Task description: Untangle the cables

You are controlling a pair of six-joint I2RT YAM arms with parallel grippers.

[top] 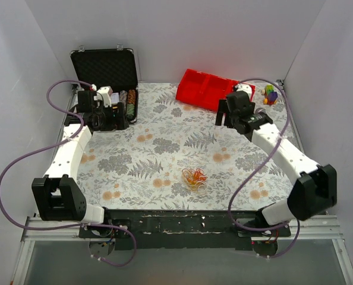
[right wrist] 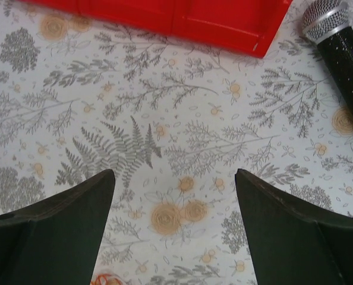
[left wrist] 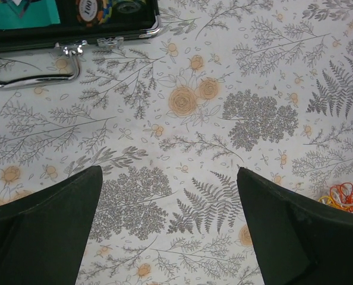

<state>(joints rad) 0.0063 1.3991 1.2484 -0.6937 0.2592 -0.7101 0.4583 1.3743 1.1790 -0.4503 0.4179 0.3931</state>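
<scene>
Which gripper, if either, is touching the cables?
Apart, both. Top view shows the cables lying alone, a wide gap from the left gripper and the right gripper.

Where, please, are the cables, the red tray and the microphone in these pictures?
cables (top: pixel 194 176), top view, middle of the clump.
red tray (right wrist: pixel 224 25), right wrist view, its outer wall.
microphone (right wrist: pixel 324 18), right wrist view, its mesh head.

Poker chip (left wrist: pixel 91 9): "100", printed on its round face (the only number that reads clearly), seen from the left wrist.
Chip's place: inside the black case (left wrist: pixel 129 28), near its chrome edge.
Teal card (left wrist: pixel 22 13): white marks, cut off by the frame, unreadable.
</scene>
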